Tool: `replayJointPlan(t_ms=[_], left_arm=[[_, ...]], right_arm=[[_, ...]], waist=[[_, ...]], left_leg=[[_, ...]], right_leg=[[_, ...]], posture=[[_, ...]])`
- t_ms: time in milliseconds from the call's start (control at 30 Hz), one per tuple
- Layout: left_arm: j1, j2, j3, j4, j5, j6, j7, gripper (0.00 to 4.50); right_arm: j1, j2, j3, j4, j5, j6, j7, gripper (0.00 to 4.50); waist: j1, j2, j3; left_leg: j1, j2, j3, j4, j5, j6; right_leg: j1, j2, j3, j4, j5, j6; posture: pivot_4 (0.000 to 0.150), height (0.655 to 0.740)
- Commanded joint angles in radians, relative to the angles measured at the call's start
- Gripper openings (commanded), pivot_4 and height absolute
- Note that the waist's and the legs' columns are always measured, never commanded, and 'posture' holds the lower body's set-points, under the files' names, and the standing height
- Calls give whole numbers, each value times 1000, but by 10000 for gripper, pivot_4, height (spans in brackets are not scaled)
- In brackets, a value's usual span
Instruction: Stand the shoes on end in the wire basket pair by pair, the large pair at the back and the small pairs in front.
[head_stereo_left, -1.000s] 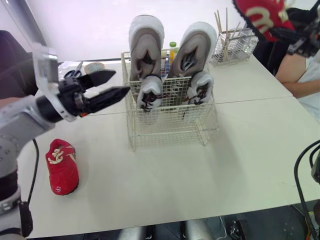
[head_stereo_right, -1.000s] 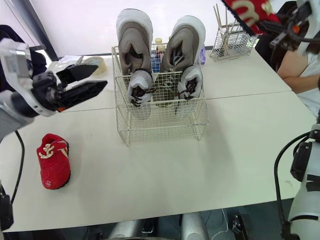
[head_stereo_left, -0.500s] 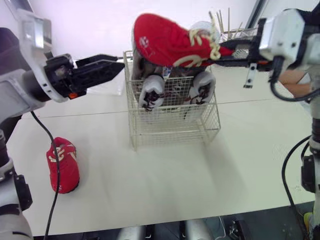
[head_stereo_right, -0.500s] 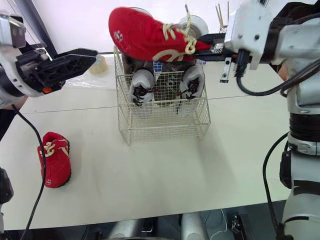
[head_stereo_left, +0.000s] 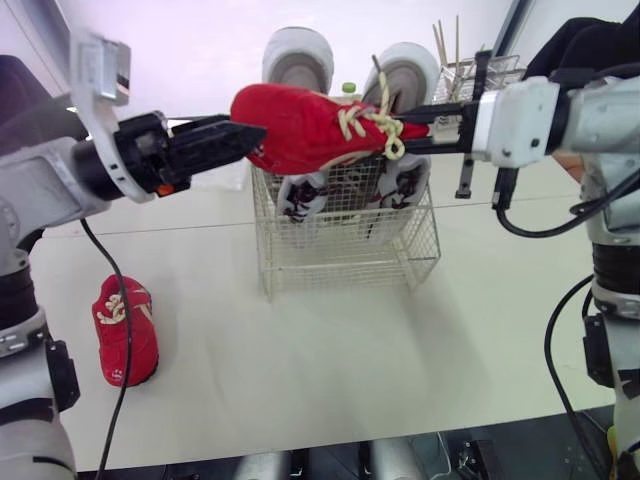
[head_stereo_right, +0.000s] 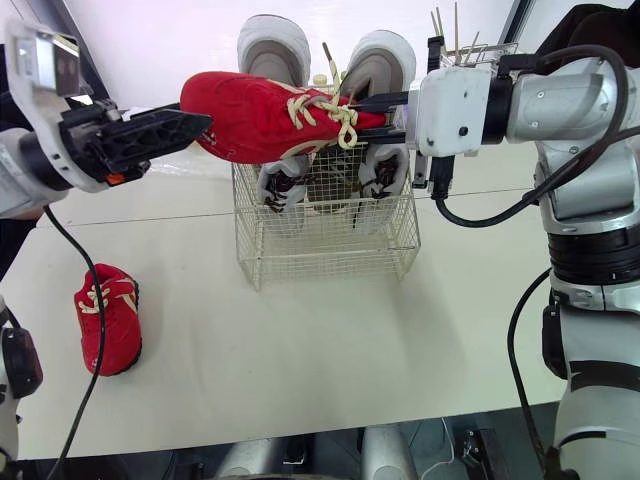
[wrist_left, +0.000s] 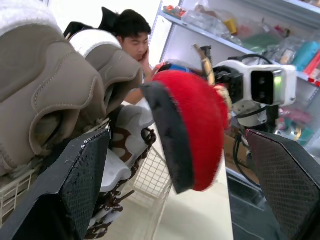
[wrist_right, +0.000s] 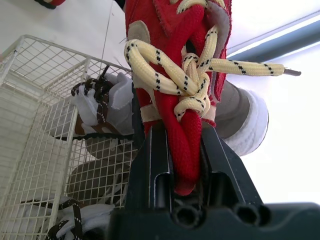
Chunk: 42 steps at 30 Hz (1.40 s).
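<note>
Your right gripper (head_stereo_left: 420, 126) had jaws clamped on red shoe (head_stereo_left: 310, 128) by heel; toe sat between left gripper (head_stereo_left: 236, 143) jaws, parted (no contact seen), wire basket (head_stereo_left: 345, 250) below. Soft heel hold could have slipped, dropping shoe.

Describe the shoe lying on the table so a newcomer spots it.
Find the wire basket on the white table. To its left, nearer the robot, a small red shoe with cream laces lies on its sole. Its twin is held in the air; the grey pairs stand in the basket.

Silver arms (head_stereo_left: 612, 100), black fingers (head_stereo_left: 212, 146) (black cables (head_stereo_right: 511, 340))
</note>
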Motion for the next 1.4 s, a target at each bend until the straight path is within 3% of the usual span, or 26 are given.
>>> replayJointPlan(t_ms=[33, 100, 200, 333, 400, 567, 700, 933, 1067, 1233, 1400], left_arm=[[-27, -5, 11, 5, 7, 3, -4, 39594], [-28, -13, 5, 3, 18, 1, -6, 32307], [-22, -24, 1, -6, 22, 6, -14, 17599], [-16, -44, 15, -6, 1, 10, -2, 2575], [-3, -52, 27, -18, -13, 12, 1, 2124], [58, -93, 86, -19, -73, 0, 53, 2123], [107, -124, 127, -39, -111, -32, 104, 2123], [140, -186, 173, -81, -211, -112, 212, 2123], [136, -235, 156, -115, -244, -166, 260, 2123], [128, -263, 131, -128, -261, -194, 286, 2123], [124, -293, 97, -136, -246, -216, 288, 2123]], right_arm=[[-38, 3, -17, -51, 30, 1, 2, 428], [-42, 5, -17, -54, 33, 5, 4, 428], [-48, 11, -15, -63, 38, 17, 8, 428], [-48, 15, -20, -73, 49, 59, 5, 428], [-43, 15, -34, -92, 90, 145, 2, 428], [-29, -20, -148, -172, 407, 635, -20, 23866], [-39, -25, -316, -93, 657, 942, -124, 44115], [182, 29, -539, -67, 903, 1189, -325, 44673], [298, 222, -557, -173, 1049, 1200, -546, 44673], [286, 362, -528, -235, 1165, 1151, -732, 44673], [187, 500, -457, -235, 1188, 1045, -848, 44673]], waist=[[0, 0, 0], [1, 0, 0], [0, 0, 0], [0, 0, 0], [0, 0, 0], [3, 0, 0], [3, -1, 0], [6, -4, -1], [-2, -4, -1], [1, -3, -1], [1, -3, -1]], left_leg=[[0, 0, 0, 0, 0, 0], [0, 0, 0, 0, 0, 0], [0, 0, 0, 0, 0, 0], [0, 0, 0, 0, 0, 0], [0, 0, 0, 0, 0, 0], [0, 0, -1, 0, 0, 1], [0, 0, -1, 0, -4, 3], [0, 0, -1, -1, -5, 5], [0, 0, -1, -1, -4, 5], [0, 0, -1, -2, -1, 3], [0, 0, -1, 0, -2, 5]], right_leg=[[0, 0, 0, 0, 0, 0], [0, 0, 0, 0, 0, 0], [0, 0, 0, 0, 0, 0], [0, 0, 0, 0, 0, 0], [0, 0, 0, 0, 0, 0], [0, 0, 0, 0, 0, 0], [0, -2, 0, 0, 0, 0], [1, -2, 1, -2, 0, -1], [0, -2, 1, 0, 0, 0], [-2, -1, 2, 3, 0, 0], [-1, -1, 2, 3, 0, 0]], posture=[[1500, 7400], [1500, 7400], [1500, 7400], [1500, 7400], [1500, 7400], [1500, 7400], [1500, 7400], [1500, 7400], [1500, 7400], [1500, 7400], [1500, 7400]])
